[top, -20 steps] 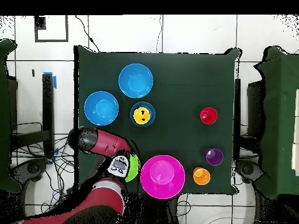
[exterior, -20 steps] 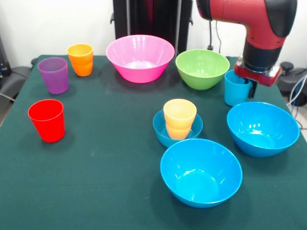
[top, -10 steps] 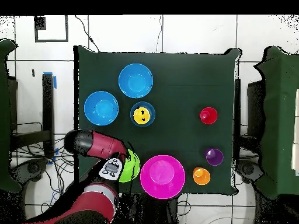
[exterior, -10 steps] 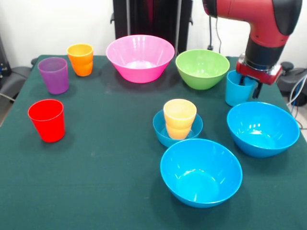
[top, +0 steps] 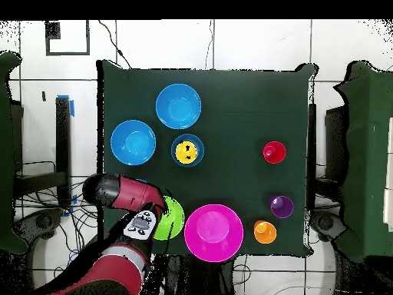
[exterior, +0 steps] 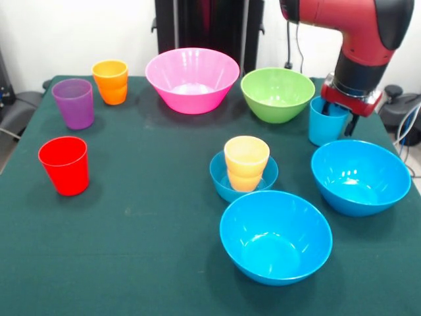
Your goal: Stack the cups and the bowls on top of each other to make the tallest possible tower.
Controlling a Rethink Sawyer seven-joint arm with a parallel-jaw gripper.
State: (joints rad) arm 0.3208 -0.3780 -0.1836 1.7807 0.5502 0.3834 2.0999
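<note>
Gripper [exterior: 337, 120] straddles the light blue cup's [exterior: 325, 124] rim, one finger inside; whether it still pinches, I cannot tell. Releasing this cup seems the step. Next: lift the empty gripper away, leaving the cup standing

front: across table [exterior: 131, 263], facing robot | overhead: straight down, farther | shared: whole tabletop
</note>
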